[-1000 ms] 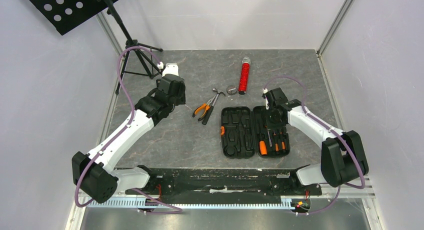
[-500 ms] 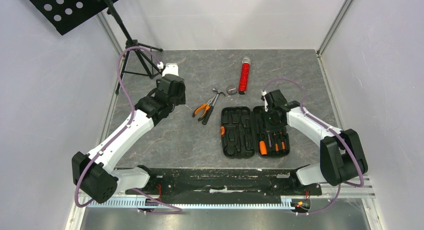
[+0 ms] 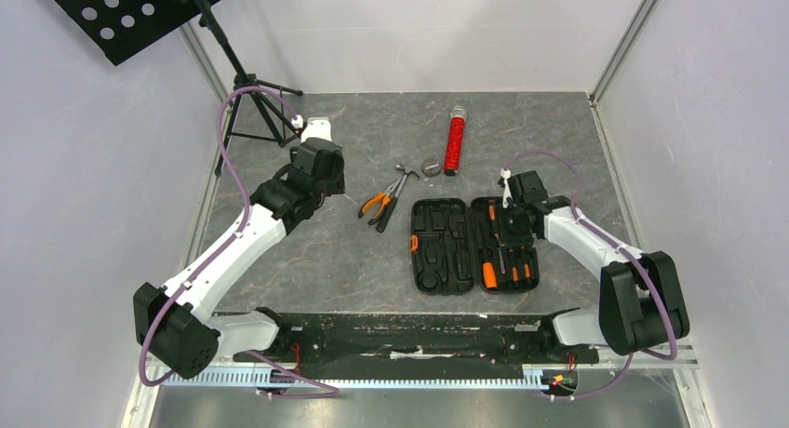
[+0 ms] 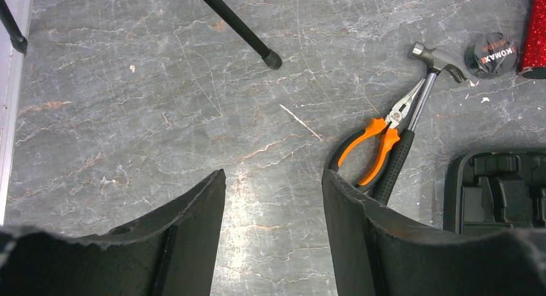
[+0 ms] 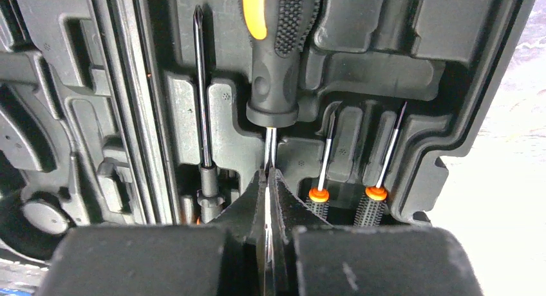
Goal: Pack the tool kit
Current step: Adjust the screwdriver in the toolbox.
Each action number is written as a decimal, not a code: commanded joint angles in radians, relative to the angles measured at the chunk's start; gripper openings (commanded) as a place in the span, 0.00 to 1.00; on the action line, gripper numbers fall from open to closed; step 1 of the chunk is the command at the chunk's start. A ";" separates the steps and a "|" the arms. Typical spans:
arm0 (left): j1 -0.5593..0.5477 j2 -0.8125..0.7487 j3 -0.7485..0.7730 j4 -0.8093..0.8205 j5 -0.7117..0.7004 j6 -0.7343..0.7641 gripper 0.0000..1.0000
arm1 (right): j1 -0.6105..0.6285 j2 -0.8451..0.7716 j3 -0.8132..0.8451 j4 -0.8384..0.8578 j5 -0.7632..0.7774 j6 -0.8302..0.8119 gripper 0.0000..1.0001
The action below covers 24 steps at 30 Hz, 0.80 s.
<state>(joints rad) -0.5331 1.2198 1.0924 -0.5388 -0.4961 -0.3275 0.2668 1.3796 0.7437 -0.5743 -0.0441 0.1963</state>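
**Screwdriver [image 5: 277, 51] pinched over open tool case [image 3: 437, 247]**

We see the right gripper [image 5: 268, 177] closed tight on the steel shaft of the large orange-and-black screwdriver, which lies along the moulded slots in the case's right half. Two small screwdrivers [image 5: 319, 196] sit in slots just beside it, toward the case's outer edge. A thin driver shaft [image 5: 201, 83] lies on its other side, nearer the hinge. The case lies opened flat, its orange latch [image 3: 413, 245] on the left edge. Beyond the case's far left corner, the pliers [image 4: 370, 145] and hammer [image 4: 425, 83] lie touching on the table [image 4: 129, 83]. Farther left of the case, the left gripper [image 4: 273, 180] hangs above the table with its jaws apart, holding nothing.
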 commanded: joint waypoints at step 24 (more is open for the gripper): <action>0.008 -0.052 -0.008 0.051 -0.030 0.038 0.63 | 0.118 0.080 0.221 -0.192 0.230 -0.043 0.21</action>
<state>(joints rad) -0.5312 1.1995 1.0889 -0.5350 -0.4969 -0.3271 0.3901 1.4624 0.8749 -0.6987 0.1368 0.1936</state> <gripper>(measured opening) 0.630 0.188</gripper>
